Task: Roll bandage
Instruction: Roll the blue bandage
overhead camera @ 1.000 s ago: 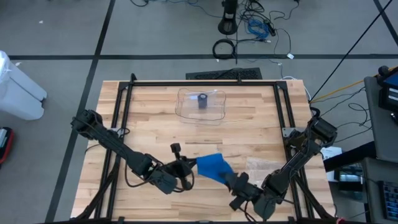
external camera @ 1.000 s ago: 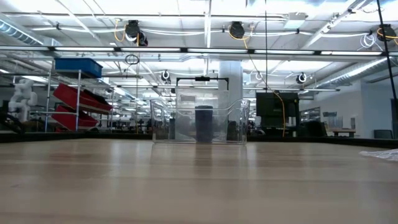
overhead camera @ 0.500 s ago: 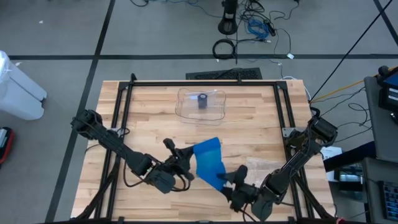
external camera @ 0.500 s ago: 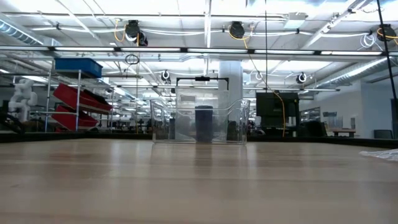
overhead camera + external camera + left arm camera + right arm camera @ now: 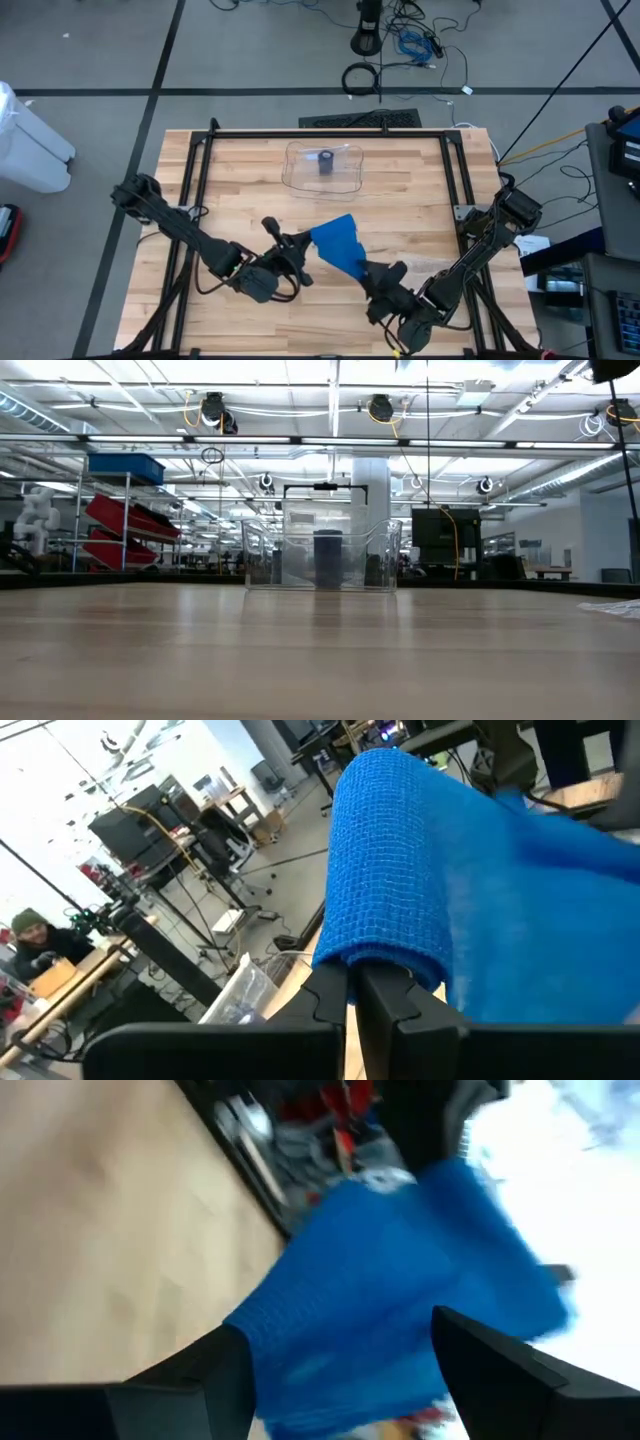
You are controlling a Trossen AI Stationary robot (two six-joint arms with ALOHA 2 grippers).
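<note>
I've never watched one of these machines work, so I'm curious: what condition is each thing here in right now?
Blue bandage: partly unrolled, held up between the two arms.
Left tool: shut on the blue bandage, pinching its rolled end.
Right tool: fingers spread wide, with the bandage's other end between them.
Clear tray: sitting at the table's far side, open on top.
Dark roll: standing upright inside the clear tray.
Clear wrapper: lying flat on the table near the right arm.

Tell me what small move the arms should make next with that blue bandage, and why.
Probably another wrap: turn the left gripper to wind more on. It is shut on the blue bandage, which is partly rolled up at its closed fingers. The right gripper stands with jaws wide around the other end, both held up off the wooden table.
</note>
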